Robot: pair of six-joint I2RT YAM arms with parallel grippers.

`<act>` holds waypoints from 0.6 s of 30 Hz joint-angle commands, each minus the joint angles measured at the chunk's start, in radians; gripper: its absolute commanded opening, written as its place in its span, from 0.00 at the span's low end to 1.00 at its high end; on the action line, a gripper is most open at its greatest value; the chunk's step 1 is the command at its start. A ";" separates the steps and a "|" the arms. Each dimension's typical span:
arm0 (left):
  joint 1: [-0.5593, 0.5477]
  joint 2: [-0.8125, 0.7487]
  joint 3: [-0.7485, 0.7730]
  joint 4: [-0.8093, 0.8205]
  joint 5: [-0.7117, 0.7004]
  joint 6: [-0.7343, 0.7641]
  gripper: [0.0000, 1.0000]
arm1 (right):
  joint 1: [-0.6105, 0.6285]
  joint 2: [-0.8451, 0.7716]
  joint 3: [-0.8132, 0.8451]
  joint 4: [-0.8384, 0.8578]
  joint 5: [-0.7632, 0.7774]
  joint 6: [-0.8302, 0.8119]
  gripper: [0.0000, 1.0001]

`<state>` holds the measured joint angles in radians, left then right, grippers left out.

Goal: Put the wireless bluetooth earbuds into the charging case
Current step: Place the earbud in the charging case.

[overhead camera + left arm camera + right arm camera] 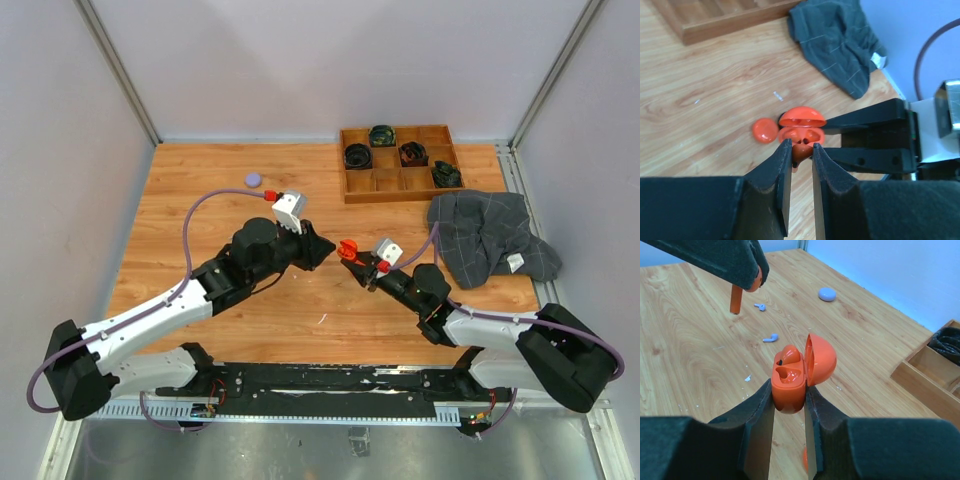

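Two claws are pinching tight, the right claw [789,390] holding the open orange case [789,380] over the table [690,350] and the left claw [801,150] holding an orange earbud [735,299] near it, which I reckon is risking a snag on the lid [822,360] and a drop.

The case [789,385] is orange, upright, and raised, with its lid [821,359] open toward 3 o'clock. A seated earbud [789,354] appears inside. The hanging earbud [735,299], orange and stem down, is at 11 o'clock. The near lilac earbud [771,338] and far lilac earbud [759,306] lie on the table [690,365], also at 11 o'clock.
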<state>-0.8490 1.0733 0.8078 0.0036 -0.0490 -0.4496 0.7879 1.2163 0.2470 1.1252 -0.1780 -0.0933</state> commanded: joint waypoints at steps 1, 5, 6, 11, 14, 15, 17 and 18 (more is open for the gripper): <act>-0.032 -0.012 -0.028 0.188 0.017 0.017 0.04 | 0.022 0.004 0.038 0.042 -0.033 0.034 0.01; -0.049 0.015 -0.034 0.239 0.014 0.042 0.04 | 0.022 -0.001 0.040 0.053 -0.046 0.052 0.01; -0.054 0.023 -0.036 0.250 0.011 0.053 0.04 | 0.022 -0.005 0.040 0.055 -0.050 0.058 0.01; -0.075 0.058 -0.033 0.295 0.006 0.089 0.04 | 0.022 -0.012 0.041 0.062 -0.056 0.067 0.01; -0.080 0.074 -0.036 0.307 0.009 0.096 0.04 | 0.022 -0.027 0.037 0.062 -0.055 0.071 0.01; -0.081 0.078 -0.039 0.309 0.011 0.097 0.04 | 0.022 -0.032 0.037 0.062 -0.055 0.071 0.01; -0.082 0.082 -0.045 0.313 0.011 0.096 0.04 | 0.022 -0.042 0.037 0.060 -0.055 0.072 0.01; -0.082 0.085 -0.047 0.314 0.011 0.097 0.04 | 0.022 -0.045 0.038 0.058 -0.055 0.072 0.01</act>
<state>-0.9203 1.1500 0.7761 0.2573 -0.0395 -0.3779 0.7879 1.2026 0.2554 1.1332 -0.2195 -0.0372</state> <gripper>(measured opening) 0.231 0.270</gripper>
